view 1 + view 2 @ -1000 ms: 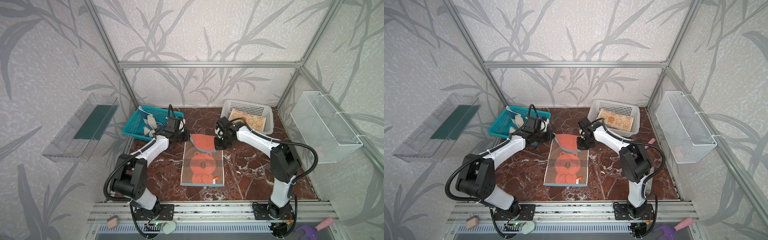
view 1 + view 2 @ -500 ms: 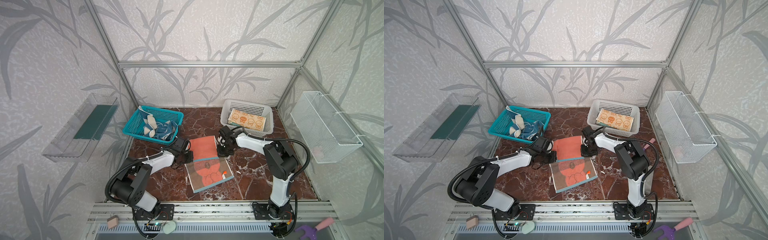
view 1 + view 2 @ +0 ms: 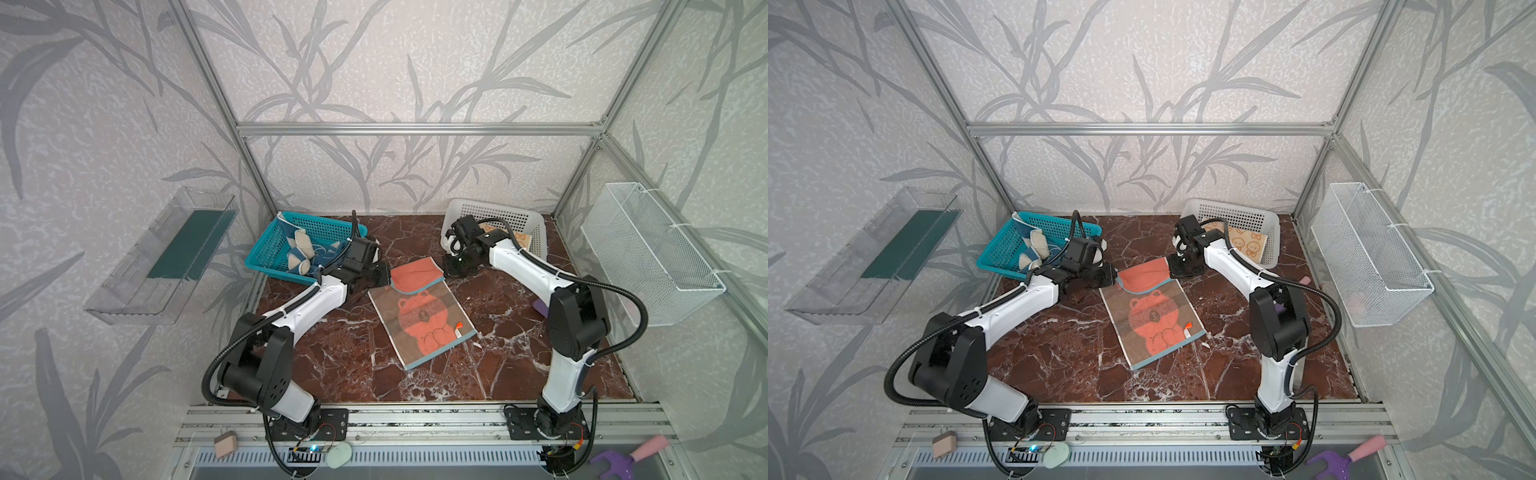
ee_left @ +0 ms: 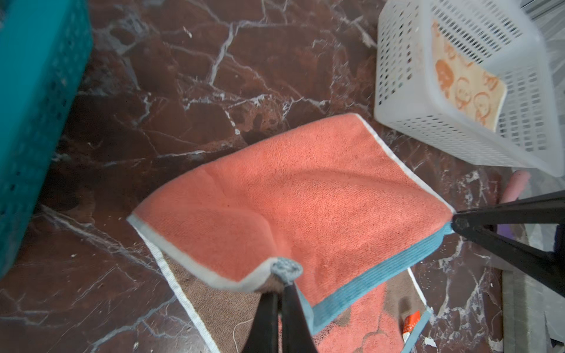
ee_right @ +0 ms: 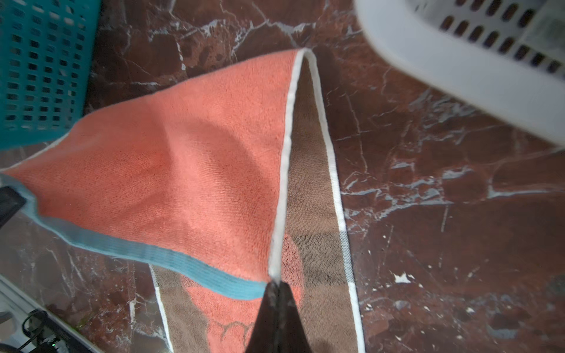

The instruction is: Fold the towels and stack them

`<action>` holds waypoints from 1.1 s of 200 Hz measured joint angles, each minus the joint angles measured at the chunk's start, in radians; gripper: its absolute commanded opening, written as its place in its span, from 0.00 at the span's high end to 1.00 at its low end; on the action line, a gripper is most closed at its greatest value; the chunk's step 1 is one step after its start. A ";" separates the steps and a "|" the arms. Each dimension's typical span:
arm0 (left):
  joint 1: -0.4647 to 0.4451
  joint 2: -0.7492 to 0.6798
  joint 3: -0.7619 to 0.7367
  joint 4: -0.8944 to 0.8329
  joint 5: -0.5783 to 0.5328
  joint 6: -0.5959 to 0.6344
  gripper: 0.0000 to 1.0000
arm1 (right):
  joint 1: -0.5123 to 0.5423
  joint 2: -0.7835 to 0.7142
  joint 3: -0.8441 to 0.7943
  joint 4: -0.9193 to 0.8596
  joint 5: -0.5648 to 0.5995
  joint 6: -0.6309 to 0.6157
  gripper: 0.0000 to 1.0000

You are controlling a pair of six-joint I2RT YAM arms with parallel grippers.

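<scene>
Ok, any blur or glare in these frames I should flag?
Left wrist view: teal basket smeared, coral towel sharp mid-frame. Right wrist view: white basket badly blurred, towel weave crisp. Both top views: sharp, evenly lit, no harsh glare.

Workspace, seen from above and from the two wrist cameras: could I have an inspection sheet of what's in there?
Surface: dark red marble tabletop, scattered white crumbs.
Job's things: bear towel spread out, far end lifted and folded over; crumpled towels in teal basket; folded cream towel in white basket.
Clutter: purple-and-pink tool and tan block at the front rail.
End effectors: left end effector and right end effector each shut on a corner of the bear towel.
Cables: black hoses loop beside both arms, clear of the towel.
Surroundings: leaf-print walls, clear shelf, wire basket.
</scene>
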 measured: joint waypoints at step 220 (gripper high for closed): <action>-0.026 0.109 -0.063 -0.076 0.033 0.007 1.00 | -0.021 -0.132 -0.394 0.105 -0.098 0.077 1.00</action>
